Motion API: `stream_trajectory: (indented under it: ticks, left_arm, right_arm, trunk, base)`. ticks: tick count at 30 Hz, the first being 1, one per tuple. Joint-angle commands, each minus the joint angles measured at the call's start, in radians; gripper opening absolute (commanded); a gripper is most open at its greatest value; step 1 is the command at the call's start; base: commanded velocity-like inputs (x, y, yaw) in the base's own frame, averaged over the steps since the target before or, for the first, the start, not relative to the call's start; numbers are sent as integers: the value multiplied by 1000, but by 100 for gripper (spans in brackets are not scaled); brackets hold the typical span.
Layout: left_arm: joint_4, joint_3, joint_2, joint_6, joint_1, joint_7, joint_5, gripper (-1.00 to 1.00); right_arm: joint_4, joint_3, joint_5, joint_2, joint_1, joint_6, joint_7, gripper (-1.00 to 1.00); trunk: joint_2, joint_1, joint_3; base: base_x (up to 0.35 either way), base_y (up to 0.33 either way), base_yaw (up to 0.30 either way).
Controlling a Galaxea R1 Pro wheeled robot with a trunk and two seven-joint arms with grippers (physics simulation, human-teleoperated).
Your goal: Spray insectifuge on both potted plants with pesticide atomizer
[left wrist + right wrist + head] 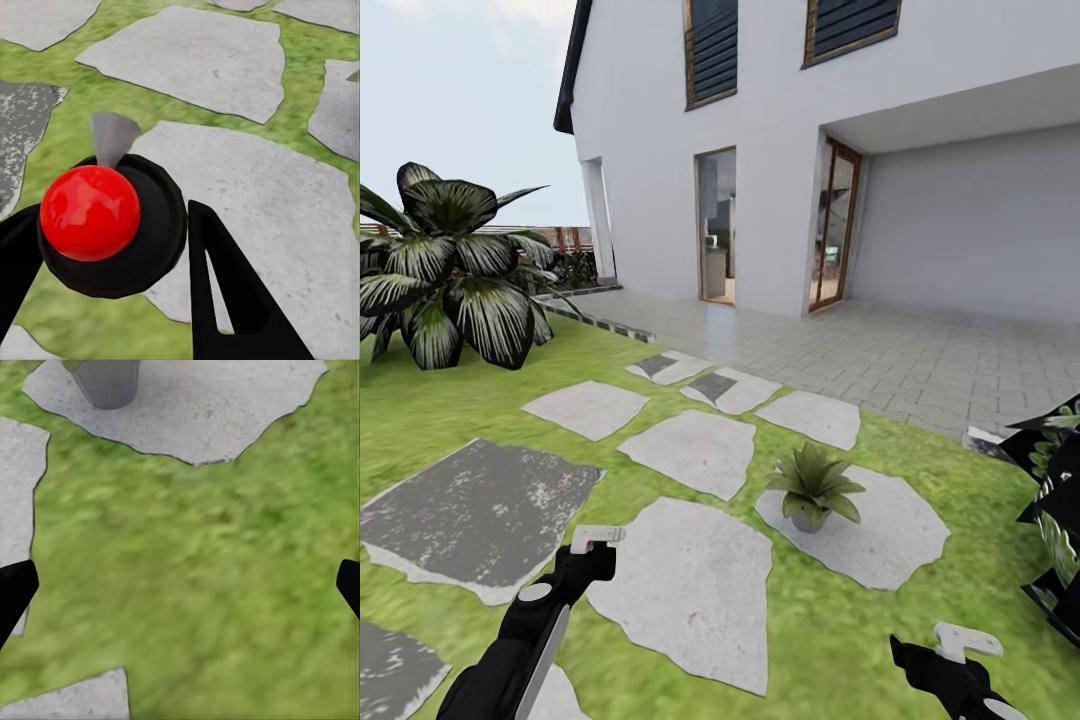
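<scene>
One potted plant point(813, 486) is seen on a grey stepping stone point(890, 540) in the garden lawn point(450, 400). A red-topped black sprayer point(105, 217) is clamped in the left end effector point(112, 300); the right end effector point(180, 585) is spread apart.

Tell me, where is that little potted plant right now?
In the head view, the potted plant stands right of centre on a pale stepping stone in the lawn, ahead of the right gripper.

My atomizer point(105, 217), black body with a red ball top, sits between my left fingers. One potted plant point(812, 486) stands upright at one o'clock on a stone.
</scene>
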Motion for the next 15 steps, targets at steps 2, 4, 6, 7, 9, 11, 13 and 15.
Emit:
stream_trajectory:
  ticks: [2, 4, 6, 7, 9, 11, 13, 15]
  left_arm:
    - [-1, -1, 0, 5, 0, -3, -1, -100]
    - [-1, -1, 0, 5, 0, -3, -1, -100]
    - [-1, -1, 0, 5, 0, -3, -1, -100]
    - [-1, -1, 0, 5, 0, -3, -1, -100]
    - [-1, -1, 0, 5, 0, -3, -1, -100]
    - [-1, -1, 0, 5, 0, -3, -1, -100]
    - [-1, -1, 0, 5, 0, -3, -1, -100]
    - [-1, -1, 0, 5, 0, -3, -1, -100]
  right_arm:
    - [-2, 0, 0, 0, 0, 5, 0, 100]
    - [-2, 0, 0, 0, 0, 5, 0, 100]
    - [-2, 0, 0, 0, 0, 5, 0, 100]
    - [-2, 0, 0, 0, 0, 5, 0, 100]
    - [-2, 0, 0, 0, 0, 5, 0, 100]
    - [-2, 0, 0, 0, 0, 5, 0, 100]
    - [-2, 0, 0, 0, 0, 5, 0, 100]
    - [-2, 0, 0, 0, 0, 5, 0, 100]
  trunk:
    - [14, -8, 5]
    - [28, -16, 12]
    - [42, -23, 18]
    - [49, -27, 21]
    - [63, -35, 27]
    - [77, -42, 34]
    - [91, -50, 40]
    - [98, -54, 43]
  base:
    - [0, 0, 0]
    - [0, 0, 0]
    - [0, 0, 0]
    - [0, 0, 0]
    - [0, 0, 0]
    - [0, 0, 0]
    - [0, 0, 0]
    - [0, 0, 0]
